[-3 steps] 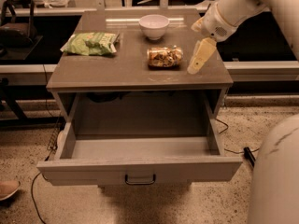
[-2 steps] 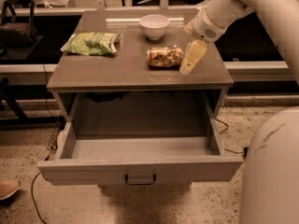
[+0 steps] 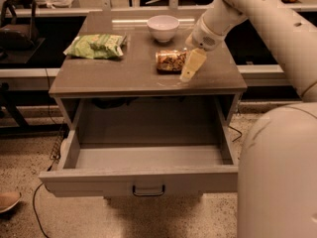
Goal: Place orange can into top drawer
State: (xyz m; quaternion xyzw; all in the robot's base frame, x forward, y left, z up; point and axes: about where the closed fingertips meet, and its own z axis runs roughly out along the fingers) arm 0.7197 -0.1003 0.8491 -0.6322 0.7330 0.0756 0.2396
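Note:
The orange can [image 3: 170, 62] lies on its side on the grey cabinet table [image 3: 114, 78], just in front of the white bowl. My gripper [image 3: 191, 66] hangs from the arm at the upper right, its pale fingers pointing down right beside the can's right end, partly in front of it. The top drawer [image 3: 141, 175] is pulled wide open below the tabletop, with nothing showing inside and its dark handle at the centre of the front panel.
A white bowl [image 3: 163, 27] stands behind the can. A green snack bag [image 3: 95, 46] lies on the table's left side. My own white body [image 3: 277, 172] fills the lower right. A shoe [image 3: 7, 201] shows on the floor at the lower left.
My gripper has moved left across the tabletop and come up against the right end of the can. The can, bowl, bag and drawer have not moved.

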